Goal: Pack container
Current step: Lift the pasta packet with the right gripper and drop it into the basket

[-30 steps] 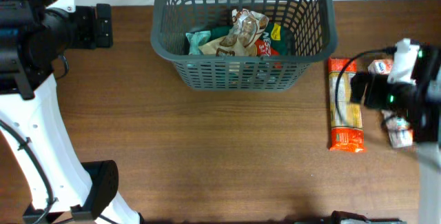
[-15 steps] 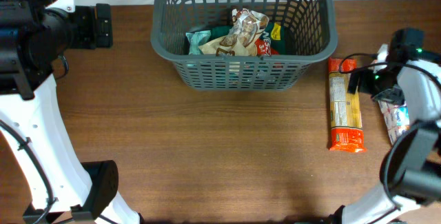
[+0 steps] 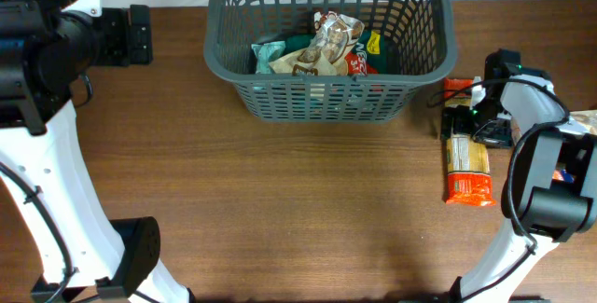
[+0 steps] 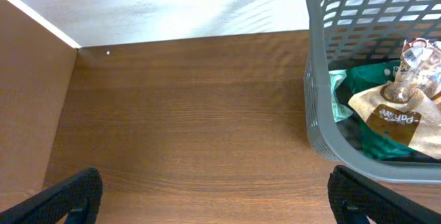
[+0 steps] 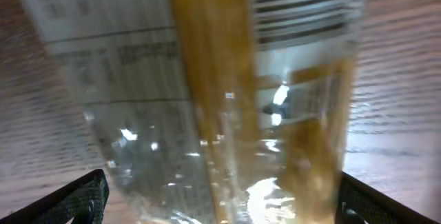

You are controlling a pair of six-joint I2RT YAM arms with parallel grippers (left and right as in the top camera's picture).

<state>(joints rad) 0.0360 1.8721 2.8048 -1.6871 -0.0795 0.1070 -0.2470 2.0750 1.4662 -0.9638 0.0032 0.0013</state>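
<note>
Orange-ended clear packet of spaghetti [image 3: 466, 163] now lies directly under the right tool [image 5: 220, 196], which has swung in over it with fingers spread, so a grasp seems next; the dark grey plastic lattice basket [image 3: 326, 75] stands near its left.

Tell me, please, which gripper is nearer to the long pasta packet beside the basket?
Right. The right gripper hangs directly over the pasta packet, fingers either side; the left gripper is far across the table, beyond the basket.

Between the fingertips [image 5: 77, 198] of the right gripper [image 5: 220, 207], the pasta packet [image 5: 227, 93] is blurred, its print unreadable, and runs out of frame above and below the fingers, which show only as tips.
</note>
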